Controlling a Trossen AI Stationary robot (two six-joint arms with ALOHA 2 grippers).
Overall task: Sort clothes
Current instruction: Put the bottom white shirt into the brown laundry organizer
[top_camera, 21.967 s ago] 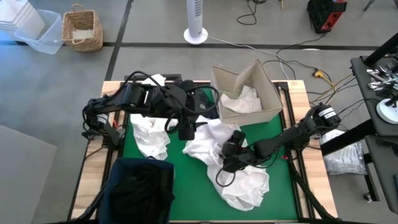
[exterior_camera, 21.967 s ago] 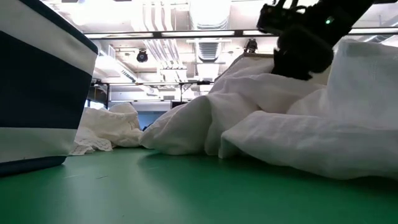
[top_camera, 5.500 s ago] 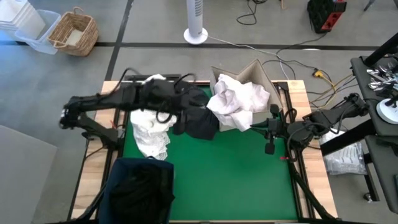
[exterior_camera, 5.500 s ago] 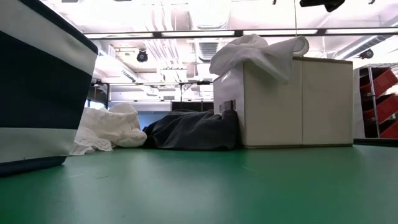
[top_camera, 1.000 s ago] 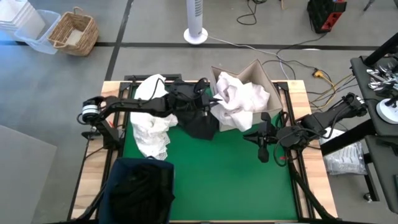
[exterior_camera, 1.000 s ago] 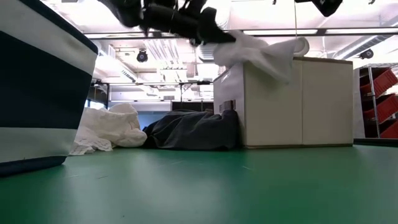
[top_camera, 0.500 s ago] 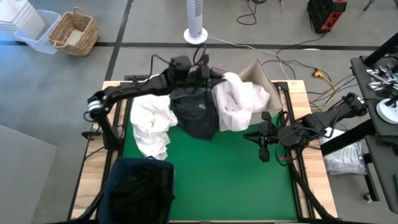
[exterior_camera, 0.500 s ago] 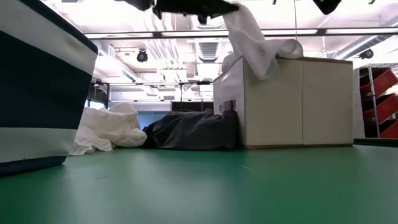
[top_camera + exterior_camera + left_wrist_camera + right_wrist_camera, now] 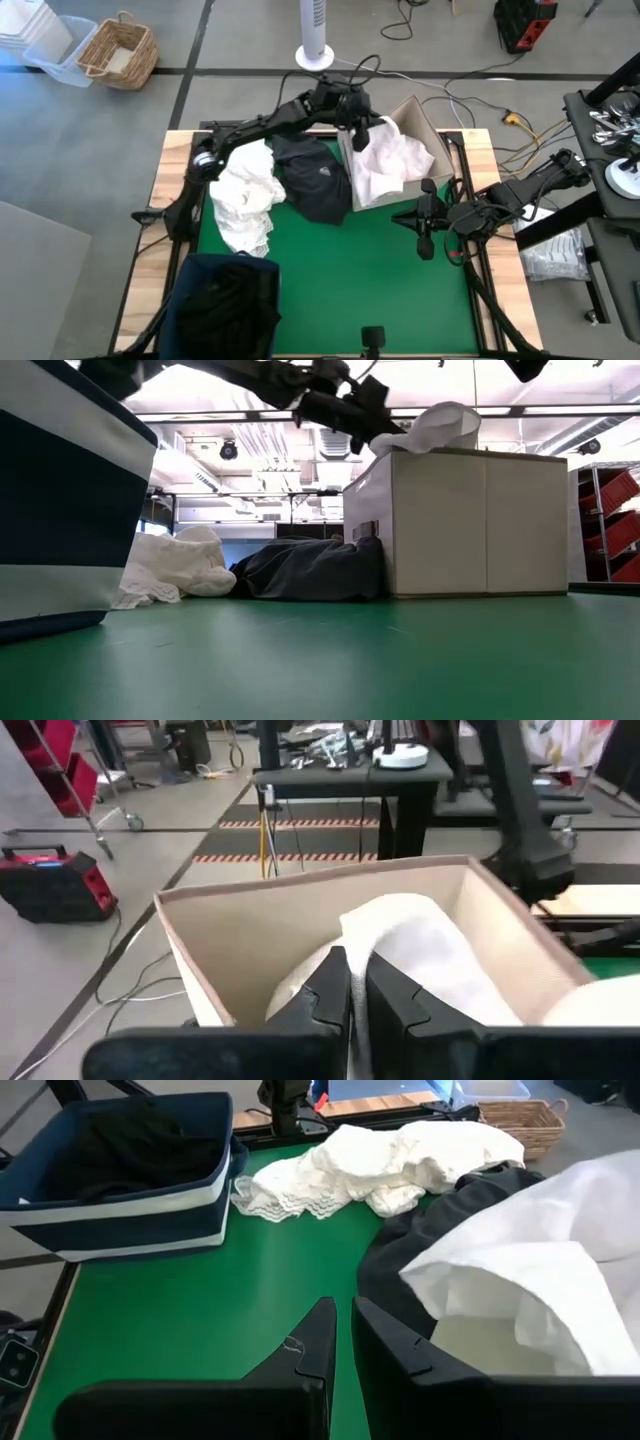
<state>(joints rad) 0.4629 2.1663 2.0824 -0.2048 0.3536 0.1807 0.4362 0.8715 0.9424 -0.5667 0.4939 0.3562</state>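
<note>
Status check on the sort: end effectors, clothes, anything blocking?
Left end effector shut on white garment over cardboard box. Right end effector shut, empty, waiting by box. Dark garment on mat. Nothing blocking.

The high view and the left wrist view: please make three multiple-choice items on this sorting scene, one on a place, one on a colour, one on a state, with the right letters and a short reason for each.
1. Where does the left gripper hang?
A. over the cardboard box
B. over the navy bin
C. off the table

2. What colour is the garment lying on the mat directly beside the box?
A. red
B. dark
C. yellow

3. How do the left gripper's fingers stand?
A. wide open, holding nothing
B. shut on white cloth
C. shut on the bin's rim

Answers:
1 A: the high view shows the left arm reaching over the box's open top.
2 B: a dark garment lies between the box and the white pile.
3 B: the left wrist view shows the fingers pinched together with white cloth between them, over the box.
</note>
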